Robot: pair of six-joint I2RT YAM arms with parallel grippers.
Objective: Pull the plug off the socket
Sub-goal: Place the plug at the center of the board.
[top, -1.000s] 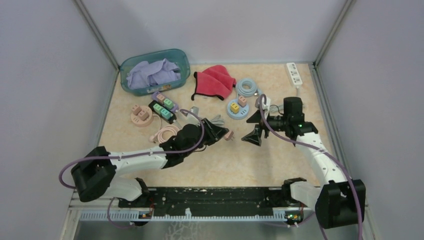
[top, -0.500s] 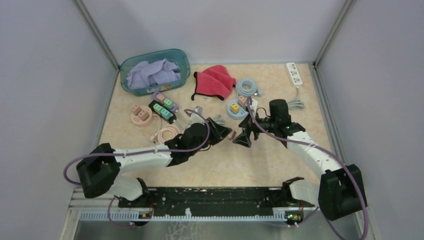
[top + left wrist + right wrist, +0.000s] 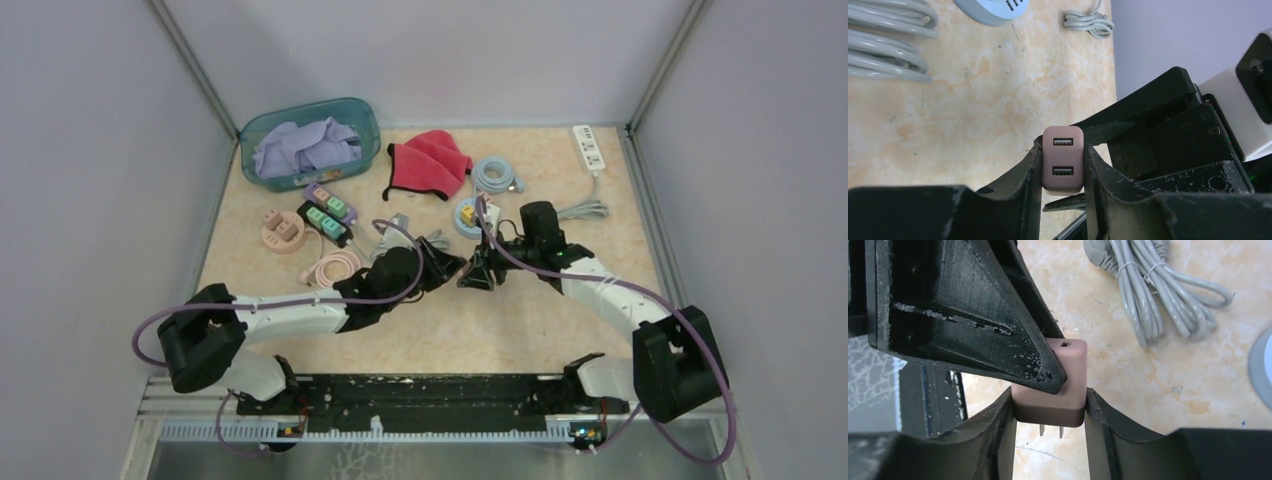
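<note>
**Two grips on one small plug: slip and twist risk**

Top external: the left gripper [image 3: 447,270] is clamping the pink plug [image 3: 461,272]. The right gripper [image 3: 479,274] is meeting it tip to tip, so the plug is sitting between the two sets of fingertips and barely showing. The round blue socket [image 3: 468,216] is lying beyond the right gripper, apart from it.

Left wrist: the left fingers [image 3: 1030,170] are pressing both flanks of the plug, parted only by its width, with its USB face toward the camera. The right gripper's black body is crowding in just ahead.

Right wrist: the right fingers [image 3: 1000,430] are touching both sides of the plug, closed onto it at the prong end. The prongs [image 3: 1050,431] are hanging bare, in no socket. A left finger is overlapping the plug from the far side. A grey cable bundle [image 3: 1158,290] is lying on the table [image 3: 1198,370] ahead.

Risk, as a judgement: with two grips crossing on one smooth block, any pull by either arm is likely to twist it. If the left lets go before the right is seated, the plug is probably going to drop. The overlapping fingers may also scrape.

Change: a second ago the right gripper was standing wide open, well off to the plug's side. It has since swung in and closed, while the left gripper's hold on the plug is unchanged.
</note>
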